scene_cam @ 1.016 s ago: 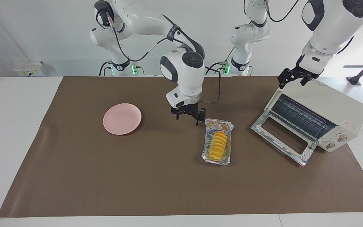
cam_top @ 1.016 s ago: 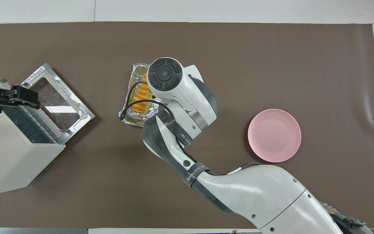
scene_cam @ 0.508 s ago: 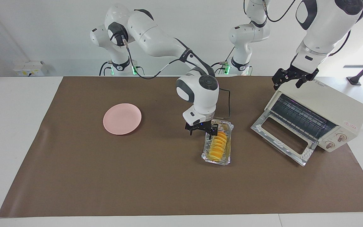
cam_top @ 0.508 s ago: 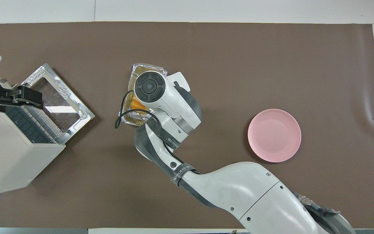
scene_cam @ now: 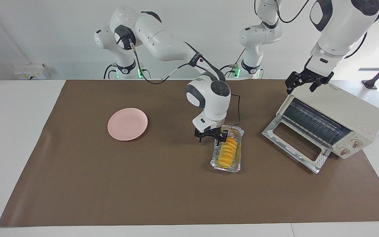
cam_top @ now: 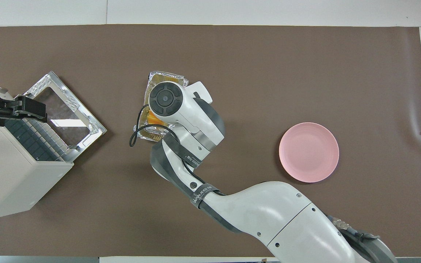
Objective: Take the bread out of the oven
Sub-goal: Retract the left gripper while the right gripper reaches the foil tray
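The bread (scene_cam: 228,152), a ridged yellow-orange loaf, lies in a crinkled foil tray (scene_cam: 239,131) on the brown mat, beside the oven (scene_cam: 341,108) and outside it. The oven's glass door (scene_cam: 294,144) hangs open and its wire rack is bare. My right gripper (scene_cam: 211,139) is down at the tray's end nearest the robots, fingers apart, one outside the rim and one over the loaf's end. In the overhead view its wrist hides most of the bread (cam_top: 151,117) and tray (cam_top: 166,76). My left gripper (scene_cam: 304,85) hovers open over the oven's top edge.
A round pink plate (scene_cam: 127,124) sits on the mat toward the right arm's end of the table, well apart from the tray. The oven (cam_top: 9,175) stands at the left arm's end, its lowered door (cam_top: 64,109) reaching toward the tray.
My right gripper came down from beside the tray onto its end nearest the robots, and its fingers have drawn in slightly. The left gripper stayed over the oven.
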